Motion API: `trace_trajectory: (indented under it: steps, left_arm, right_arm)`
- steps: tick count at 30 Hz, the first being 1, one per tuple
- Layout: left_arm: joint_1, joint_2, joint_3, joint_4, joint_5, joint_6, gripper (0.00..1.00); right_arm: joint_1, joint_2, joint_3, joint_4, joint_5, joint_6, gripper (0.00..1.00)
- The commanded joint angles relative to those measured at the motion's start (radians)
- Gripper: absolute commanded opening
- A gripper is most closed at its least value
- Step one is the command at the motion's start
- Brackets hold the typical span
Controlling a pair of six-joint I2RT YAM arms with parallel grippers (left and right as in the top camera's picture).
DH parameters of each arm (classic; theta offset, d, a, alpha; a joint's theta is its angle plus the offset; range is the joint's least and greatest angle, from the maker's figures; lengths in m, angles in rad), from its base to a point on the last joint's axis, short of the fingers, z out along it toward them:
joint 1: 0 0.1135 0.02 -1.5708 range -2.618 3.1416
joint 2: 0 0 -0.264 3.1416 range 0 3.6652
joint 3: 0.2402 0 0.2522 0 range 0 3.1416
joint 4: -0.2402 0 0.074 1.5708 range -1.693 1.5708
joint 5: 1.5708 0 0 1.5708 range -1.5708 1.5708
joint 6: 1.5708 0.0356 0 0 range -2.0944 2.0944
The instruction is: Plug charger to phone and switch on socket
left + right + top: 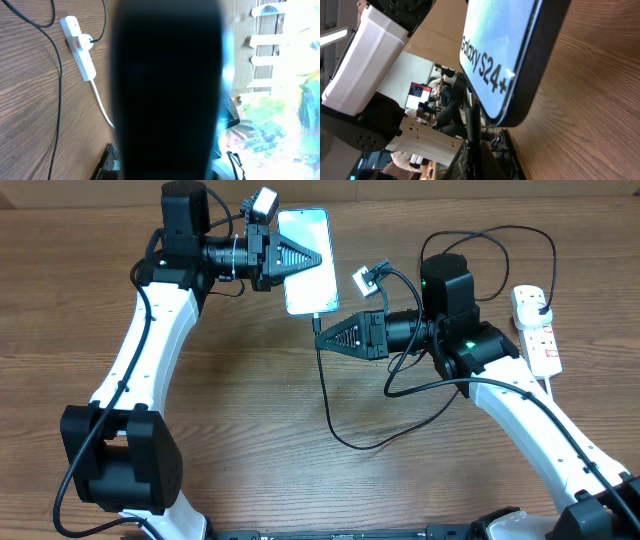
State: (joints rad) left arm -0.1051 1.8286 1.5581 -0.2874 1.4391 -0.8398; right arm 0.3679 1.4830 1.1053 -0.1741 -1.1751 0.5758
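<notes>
Currently I read the phone (pixel 312 288) held up by the left gripper, well above the wood-grain table (pixel 250 410), roughly mid-width. It is a slim rectangle with rounded corners, a black rim and a glossy pale-blue screen. The right wrist view shows "Galaxy S24+" in dark lettering on it.

The left gripper (pixel 324 255) is closed, its black wedge-shaped fingers pinching the phone between them. In the left wrist view the held phone is only a dark blur, close to the camera.

The charger (pixel 327 400) is a thin black cable. Its small tip meets the phone's near short edge; from there it runs toward the near edge of the table, loops and sweeps back to the right. The right gripper (pixel 320 340) is closed on this cable just beside the phone, and the right wrist view shows the dark stem passing straight into the fingertips.

The socket (pixel 540 345) — a white, elongated plastic strip with red markings — lies near the right edge. A white plug (pixel 541 305) is seated in its far outlet and a white cord (pixel 102 107) trails from one end.
</notes>
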Motion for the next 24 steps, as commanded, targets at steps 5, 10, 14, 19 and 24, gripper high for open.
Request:
trace_trajectory:
  steps: [5,10,14,19,24]
  left_arm:
    - [-0.009,-0.043,0.015,0.008,-0.006,-0.027,0.04]
    - [-0.009,-0.043,0.015,0.008,-0.01,-0.044,0.04]
    - [-0.009,-0.043,0.015,0.008,-0.01,-0.078,0.04]
    - [-0.009,-0.043,0.015,0.008,-0.01,-0.087,0.04]
    - [-0.009,-0.043,0.015,0.008,-0.005,-0.092,0.04]
  right_arm:
    - [-0.002,-0.001,0.014,0.001,-0.016,0.0,0.04]
    - [-0.002,-0.001,0.014,0.001,-0.016,0.0,0.04]
    - [-0.002,-0.001,0.014,0.001,-0.016,0.0,0.04]
    - [-0.002,-0.001,0.014,0.001,-0.015,0.0,0.04]
    - [-0.002,-0.001,0.014,0.001,-0.011,0.0,0.04]
